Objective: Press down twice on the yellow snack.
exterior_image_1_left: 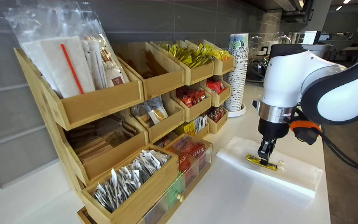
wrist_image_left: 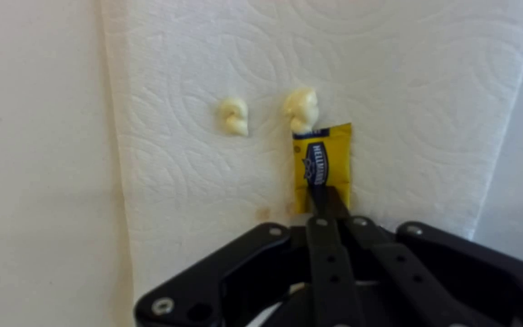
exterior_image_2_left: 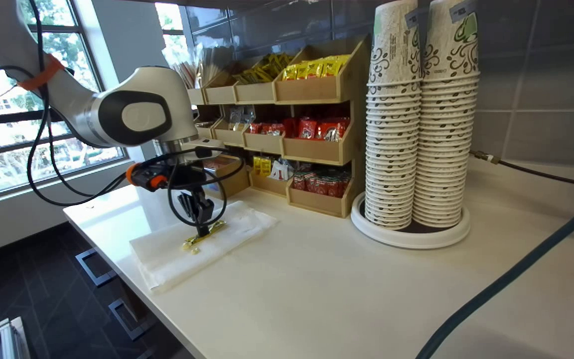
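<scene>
Yellow packet (wrist_image_left: 323,161) lies on white paper towel (wrist_image_left: 189,190), on the counter (exterior_image_2_left: 307,279). Gripper (wrist_image_left: 327,195) narrow, fingers together — tips down on the packet. One cream-coloured dollop (wrist_image_left: 302,109) touches the packet's end; smaller dollop (wrist_image_left: 234,116) near that end, apart from it. Wooden rack (exterior_image_2_left: 309,91) stands apart from the packet; cup stacks (exterior_image_2_left: 391,149) on round white tray (exterior_image_2_left: 409,242) — farther from it still.
</scene>
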Robot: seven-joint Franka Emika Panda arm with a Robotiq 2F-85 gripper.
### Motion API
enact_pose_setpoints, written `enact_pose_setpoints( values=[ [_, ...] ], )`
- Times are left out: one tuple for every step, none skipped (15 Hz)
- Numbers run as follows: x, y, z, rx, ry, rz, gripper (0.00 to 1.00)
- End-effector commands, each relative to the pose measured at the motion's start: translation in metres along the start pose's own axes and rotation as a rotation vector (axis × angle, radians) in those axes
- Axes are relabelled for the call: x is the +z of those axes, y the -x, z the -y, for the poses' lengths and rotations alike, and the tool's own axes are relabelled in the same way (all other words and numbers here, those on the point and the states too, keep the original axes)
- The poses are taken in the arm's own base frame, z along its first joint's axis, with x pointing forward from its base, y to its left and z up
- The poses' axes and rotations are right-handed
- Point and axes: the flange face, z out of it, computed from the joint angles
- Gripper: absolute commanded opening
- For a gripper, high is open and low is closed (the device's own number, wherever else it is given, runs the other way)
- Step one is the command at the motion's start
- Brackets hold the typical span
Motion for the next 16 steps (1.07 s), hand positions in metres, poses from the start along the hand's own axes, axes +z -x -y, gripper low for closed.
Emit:
enact_pose_setpoints(
  values=[
    [-0.003, 0.003, -0.002, 0.006, 0.002, -0.008, 0.0],
    [-0.004, 0.003, -0.003, 0.007, 0.003, -0.008, 0.0],
    [-0.005, 0.003, -0.003, 0.008, 0.006, -0.007, 0.0],
    [-0.007, 0.003, -0.002, 0.008, 0.006, -0.01, 0.0],
    [-0.009, 0.002, -0.001, 0.007, 0.008, -0.012, 0.0],
    [-0.01, 0.002, -0.001, 0.006, 0.009, -0.014, 0.0],
    [-0.012, 0.002, -0.001, 0.005, 0.009, -0.016, 0.0],
    [-0.014, 0.002, -0.001, 0.006, 0.01, -0.018, 0.0],
    [-0.016, 0.002, 0.0, 0.005, 0.011, -0.021, 0.0],
    [-0.018, 0.002, -0.001, 0.006, 0.013, -0.022, 0.0],
    [-0.021, 0.002, -0.001, 0.006, 0.013, -0.025, 0.0],
    [-0.023, 0.002, -0.001, 0.006, 0.012, -0.028, 0.0],
    [-0.026, 0.002, -0.001, 0.003, 0.007, -0.028, 0.0],
    [-0.029, 0.002, -0.001, -0.001, 0.003, -0.026, 0.26],
    [-0.031, 0.003, -0.002, 0.004, 0.006, -0.027, 0.28],
    [-0.034, 0.003, -0.002, 0.003, 0.007, -0.025, 0.33]
  ],
)
